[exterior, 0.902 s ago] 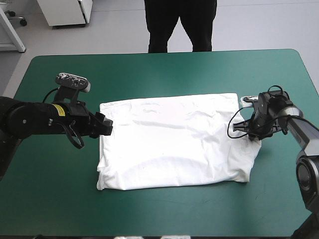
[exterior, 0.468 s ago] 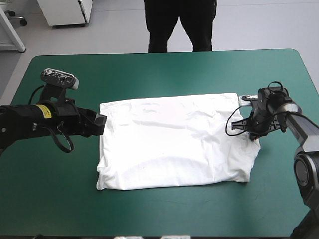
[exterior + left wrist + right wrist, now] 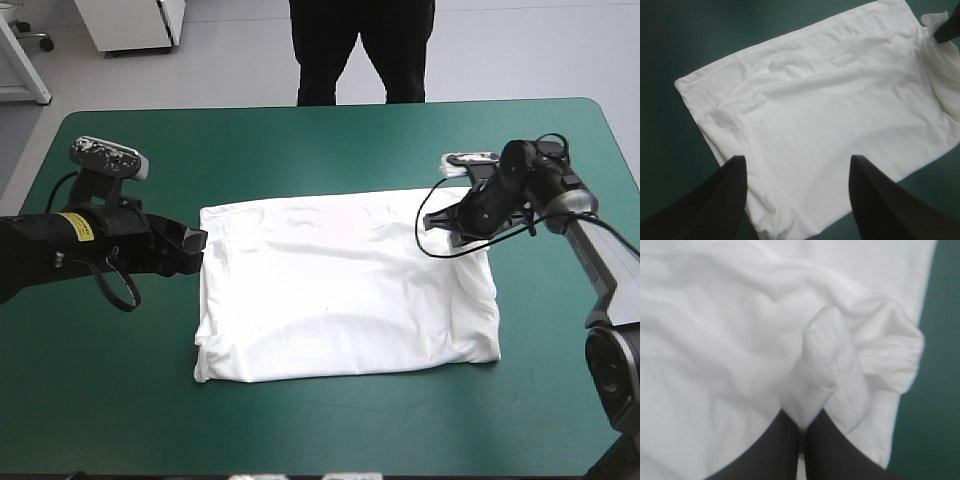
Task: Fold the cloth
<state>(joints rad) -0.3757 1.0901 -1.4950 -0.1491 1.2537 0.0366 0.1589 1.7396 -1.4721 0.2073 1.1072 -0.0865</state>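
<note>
High view: the T-shirt [image 3: 340, 290] lies spread flat at the middle of the table [image 3: 300, 140], well in from every edge, with the left gripper [image 3: 195, 250] just beside its side toward the table's left edge and the right gripper [image 3: 447, 222] over its corner toward the table's far right corner. Left wrist view: the fingers [image 3: 715, 200] stand wide apart, the T-shirt's near edge below and ahead of them. Right wrist view: the fingers are pinched all but together on a hemmed fold of the T-shirt.
</note>
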